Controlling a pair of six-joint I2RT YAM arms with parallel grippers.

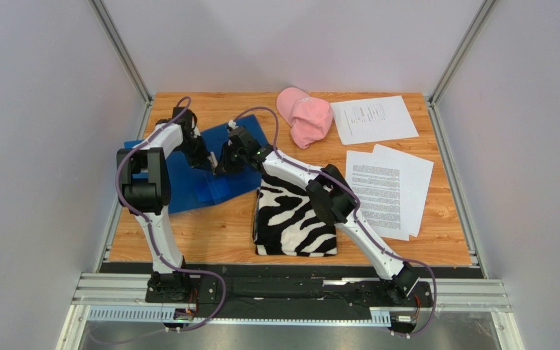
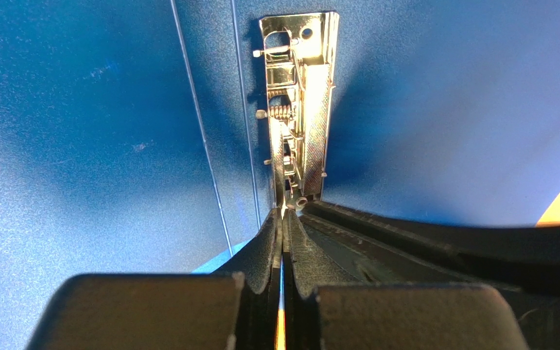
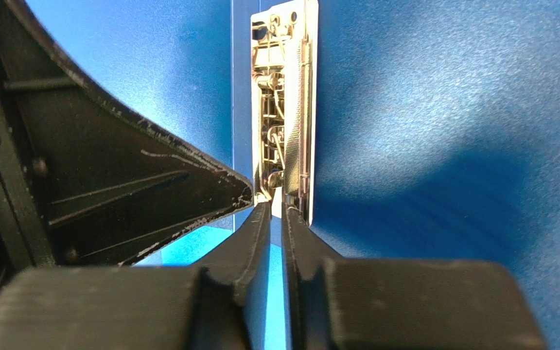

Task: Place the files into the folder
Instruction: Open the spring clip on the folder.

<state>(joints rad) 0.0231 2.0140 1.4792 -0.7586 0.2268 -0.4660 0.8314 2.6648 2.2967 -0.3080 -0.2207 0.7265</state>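
Matt blue folder (image 2: 443, 109) with a shiny metal clip (image 2: 301, 87).
Wood-grain table (image 1: 217, 233), white paper files (image 1: 378, 191), soft striped cloth (image 1: 294, 219).

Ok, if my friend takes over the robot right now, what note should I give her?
Left end effector: shut, tips at the near end of the clip.
Right end effector: tips at the same clip, jaws nearly together; grip unclear.
Folder: lying open, at the left.
Files: loose at the right, none seen in the folder.
Done: folder is open.
Left: probably work the clip, fetch the files, put them in.
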